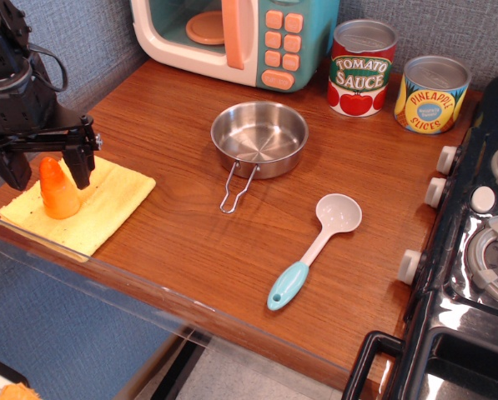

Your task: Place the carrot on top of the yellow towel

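The carrot point(58, 189) is a small bright-orange ridged cone. It stands upright, tip up, on the yellow towel point(107, 204) at the front left of the wooden counter. My gripper point(48, 167) is open, a black finger on each side of the carrot's upper part with a gap to each. The fingers point(83, 162) do not touch the carrot. The towel lies flat, its left part partly behind the gripper.
A steel pan point(259, 138) with a wire handle sits mid-counter. A ladle point(315, 247) with a teal handle lies to its front right. A toy microwave point(240, 37), a tomato sauce can point(362, 68) and a pineapple can point(432, 93) stand at the back. A stove point(482, 250) is on the right.
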You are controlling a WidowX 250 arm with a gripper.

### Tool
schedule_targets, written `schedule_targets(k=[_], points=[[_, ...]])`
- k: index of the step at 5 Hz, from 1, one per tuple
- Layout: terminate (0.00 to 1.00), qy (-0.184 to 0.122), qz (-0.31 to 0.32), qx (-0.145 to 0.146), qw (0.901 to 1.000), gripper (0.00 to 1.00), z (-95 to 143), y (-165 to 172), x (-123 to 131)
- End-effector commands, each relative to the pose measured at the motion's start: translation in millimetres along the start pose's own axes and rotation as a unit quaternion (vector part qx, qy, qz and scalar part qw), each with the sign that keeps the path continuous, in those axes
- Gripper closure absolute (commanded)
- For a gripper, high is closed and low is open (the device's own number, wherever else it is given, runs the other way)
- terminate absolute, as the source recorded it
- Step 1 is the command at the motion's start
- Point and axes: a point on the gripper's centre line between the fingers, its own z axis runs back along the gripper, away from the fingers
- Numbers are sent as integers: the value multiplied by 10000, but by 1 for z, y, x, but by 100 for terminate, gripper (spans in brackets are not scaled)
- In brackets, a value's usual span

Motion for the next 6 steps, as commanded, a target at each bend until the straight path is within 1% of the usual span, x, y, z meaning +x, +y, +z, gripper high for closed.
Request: schedule_targets(k=[1,2,3,4,5,6], points=[[0,-335,-1153,-132,9927,0,72,-37,13],[0,-75,-1831,-255,9827,0,76,-51,19],[0,240,-2751,-188,9609,0,63,-69,22],[0,289,-2978,-114,9541,0,57,-76,21],[0,341,-3011,28,9530,0,52,-76,24],[100,341,-3011,28,9530,0,52,-76,24]])
